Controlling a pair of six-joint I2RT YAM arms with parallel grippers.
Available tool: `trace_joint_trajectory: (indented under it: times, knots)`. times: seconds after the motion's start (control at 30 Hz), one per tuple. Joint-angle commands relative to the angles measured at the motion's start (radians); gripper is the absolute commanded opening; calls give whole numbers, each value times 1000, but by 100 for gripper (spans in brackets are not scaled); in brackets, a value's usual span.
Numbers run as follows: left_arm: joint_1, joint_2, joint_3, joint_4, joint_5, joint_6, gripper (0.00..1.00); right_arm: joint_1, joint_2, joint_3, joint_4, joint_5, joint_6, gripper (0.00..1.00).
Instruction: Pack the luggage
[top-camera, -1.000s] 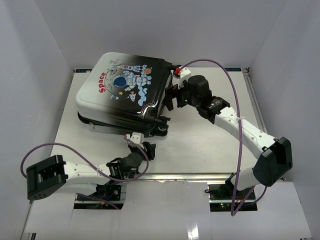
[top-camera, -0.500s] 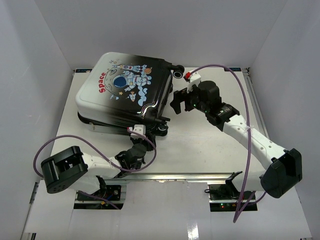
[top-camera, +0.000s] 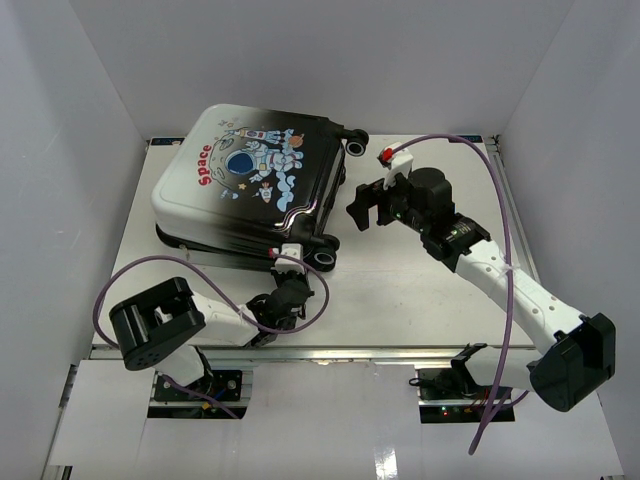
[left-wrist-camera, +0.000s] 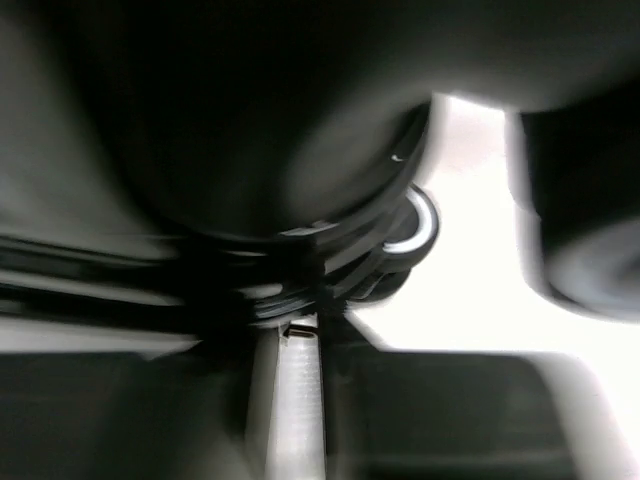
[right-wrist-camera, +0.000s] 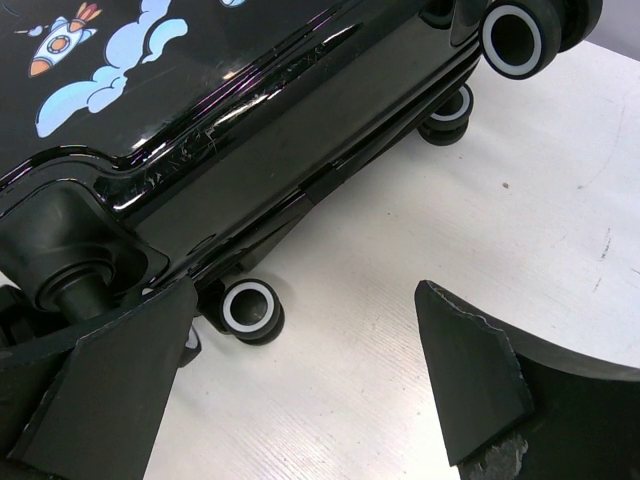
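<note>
1. White walls box in a white tabletop (top-camera: 400, 290). The luggage (top-camera: 250, 185) lies flat on its far left part, astronaut print up and lid down, in the same spot as a second ago.
2. The left tool (top-camera: 291, 270) has swung in from the near edge. It now sits tight against the luggage's near right corner, just beside a wheel (top-camera: 322, 258).
3. My left wrist view is dark and blurred, showing only shell (left-wrist-camera: 250, 120) and a wheel (left-wrist-camera: 415, 222) right in front of the lens. This tool is nearly closed, but I cannot tell whether it is pinching the zipper rim.
4. The right tool (top-camera: 362, 205) has backed off the luggage's right side, uncovering the far corner wheel (top-camera: 355, 140). It hangs a little apart from the shell.
5. In the right wrist view the right tool (right-wrist-camera: 300, 350) has its fingers spread wide, with nothing between them but bare tabletop. The glossy black side (right-wrist-camera: 200, 130) lies ahead.
6. I read this as a hand-over: the left arm takes the near corner, probably to open the case. Nothing is packed yet.
</note>
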Motion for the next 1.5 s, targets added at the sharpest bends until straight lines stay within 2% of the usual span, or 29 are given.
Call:
trace_joint_trajectory:
  times: [0.0,0.37,0.43,0.5,0.57,0.7,0.8,0.93,1.03,1.2,1.33,1.47]
  knots:
    - [67,-55,19,-8,-37,-64,1,-6,-23,-14,57,-16,-10,96]
    - [75,-340,-139,-103,57,-124,0,-12,52,8,76,-32,-27,95]
    - [75,-430,-161,-151,33,-171,0,-18,89,26,76,-29,-27,91]
    - [80,-485,-187,-189,8,-197,0,-25,121,37,71,-33,-3,80]
    - [90,-563,-209,-213,-10,-194,0,-29,139,32,78,-37,21,74]
    - [123,-742,-209,-385,-73,-242,0,-33,160,8,124,-30,35,75]
    - [133,-869,-236,-473,-128,-294,0,-47,176,59,123,-29,-24,80]
    - [146,-1074,-265,-561,-193,-274,0,-85,267,211,44,-113,-182,86]
    - [149,-1179,-264,-548,-210,-215,0,-96,388,384,-55,-186,-244,90]
    - [151,-1131,-252,-542,-201,-206,0,-97,582,615,-212,-270,-321,93]
    - [151,-1097,-239,-552,-195,-212,0,-96,768,890,-383,-310,-379,93]
    - [152,-1128,-243,-530,-175,-189,0,-94,923,1157,-518,-306,-430,92]
